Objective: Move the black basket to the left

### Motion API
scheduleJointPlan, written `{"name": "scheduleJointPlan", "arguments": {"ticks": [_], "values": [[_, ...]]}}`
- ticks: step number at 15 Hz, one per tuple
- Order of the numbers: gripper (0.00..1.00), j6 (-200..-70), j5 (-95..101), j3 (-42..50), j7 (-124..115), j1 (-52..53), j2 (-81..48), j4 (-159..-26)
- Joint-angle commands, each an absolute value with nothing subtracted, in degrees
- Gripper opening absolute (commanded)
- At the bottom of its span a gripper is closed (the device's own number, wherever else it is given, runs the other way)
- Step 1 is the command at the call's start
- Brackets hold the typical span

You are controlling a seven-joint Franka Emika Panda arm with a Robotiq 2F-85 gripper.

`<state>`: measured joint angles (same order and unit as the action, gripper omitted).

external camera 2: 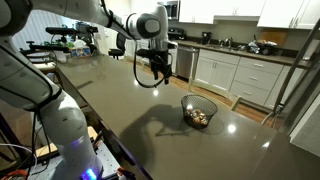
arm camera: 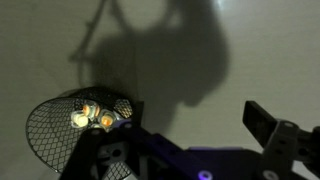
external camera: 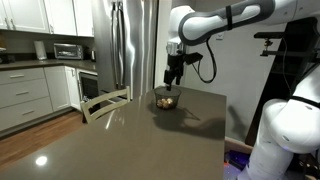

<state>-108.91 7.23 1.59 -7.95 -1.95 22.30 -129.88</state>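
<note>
The black basket (external camera: 166, 100) is a small round wire-mesh bowl with tan-brown rounded items inside. It stands on the dark glossy table (external camera: 150, 140) near its far edge. It also shows in an exterior view (external camera 2: 198, 112) and at the lower left of the wrist view (arm camera: 55, 125). My gripper (external camera: 175, 72) hangs above the table, close over the basket and a little to one side, also seen in an exterior view (external camera 2: 160, 68). In the wrist view the gripper (arm camera: 180, 135) is open and empty, with the basket beside its left finger.
A steel fridge (external camera: 130, 40), white kitchen cabinets (external camera: 25, 95) and a microwave (external camera: 68, 50) stand behind the table. A white chair back (external camera: 105, 100) rises at the table's edge. Counters and cabinets (external camera 2: 240, 70) line the far side. The arm's white body (external camera: 290, 125) is close by.
</note>
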Motion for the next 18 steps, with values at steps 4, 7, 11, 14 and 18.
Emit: {"name": "scheduleJointPlan", "arguments": {"ticks": [4,7,11,14,18], "values": [[1.0,-104.8,4.4,5.0,-1.0,-2.8,14.0,-122.2],[1.0,-107.8,4.9,5.2,-2.4,-3.1,11.9,-122.1],[1.0,-115.2,5.4,5.2,-5.5,-3.5,9.6,-123.0],[1.0,-120.0,5.4,5.5,-7.1,-4.2,7.2,-123.3],[1.0,-123.3,4.9,6.3,-8.6,-5.3,3.8,-123.2]]}}
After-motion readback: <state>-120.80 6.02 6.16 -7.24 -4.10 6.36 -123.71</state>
